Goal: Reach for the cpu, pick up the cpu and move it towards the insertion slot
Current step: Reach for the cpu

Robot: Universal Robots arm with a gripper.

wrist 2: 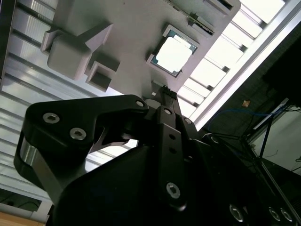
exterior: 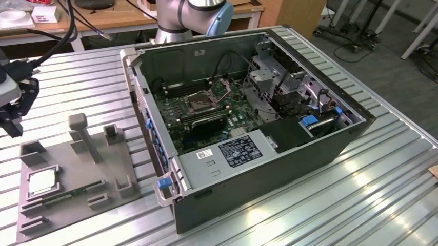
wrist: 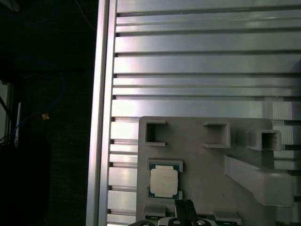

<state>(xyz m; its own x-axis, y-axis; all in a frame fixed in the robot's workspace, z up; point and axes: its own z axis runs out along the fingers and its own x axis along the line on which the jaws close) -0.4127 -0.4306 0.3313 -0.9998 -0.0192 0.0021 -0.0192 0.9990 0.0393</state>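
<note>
Tool (exterior: pixel 12 129), shut and empty, hangs above the cpu (exterior: pixel 41 182) in its grey holder (exterior: pixel 102 171).

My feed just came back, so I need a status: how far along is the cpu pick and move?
Nothing is completed yet. The cpu lies in its recess in the grey holder, not lifted. In hand is the reach: the claw hangs near the holder, clear of the chip. Left are the pick-up and the carry to the insertion slot inside the open computer case.
</note>
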